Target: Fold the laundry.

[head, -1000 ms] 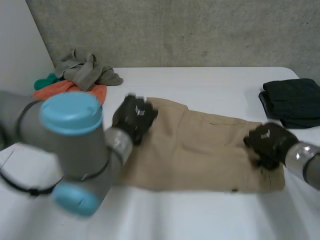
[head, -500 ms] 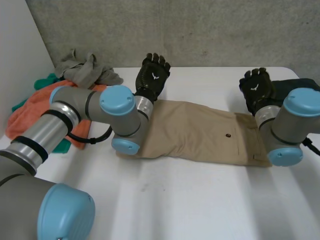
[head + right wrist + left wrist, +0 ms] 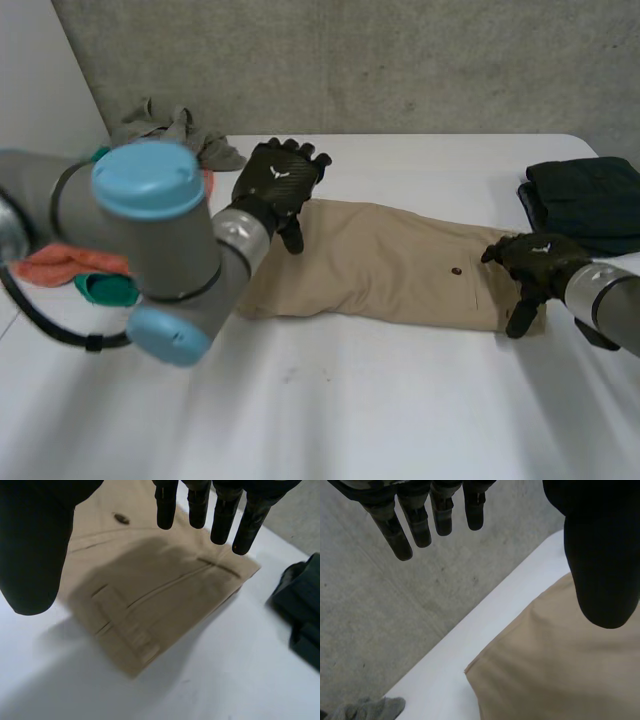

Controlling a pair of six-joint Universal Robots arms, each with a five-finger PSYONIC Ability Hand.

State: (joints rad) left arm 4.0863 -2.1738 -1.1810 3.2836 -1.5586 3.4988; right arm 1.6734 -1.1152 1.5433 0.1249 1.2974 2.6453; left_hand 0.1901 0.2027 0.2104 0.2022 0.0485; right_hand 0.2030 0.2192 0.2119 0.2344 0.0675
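Observation:
Tan trousers lie folded lengthwise across the middle of the white table, button side up. My left hand hovers open over their left end near the far edge, fingers straight. In the left wrist view its fingers and thumb spread above a corner of the tan trousers without touching them. My right hand is open over the waistband end. In the right wrist view its fingers hang above the tan trousers and a belt loop, holding nothing.
A folded dark garment lies at the back right, close to the waistband; it is the dark garment beside my right hand. Unfolded grey cloth, orange cloth and green cloth are piled at the back left. A grey wall stands behind.
The trousers have gone from a wider spread to a narrower fold. Both hands rose to the far edge, then came back over the two ends, open.

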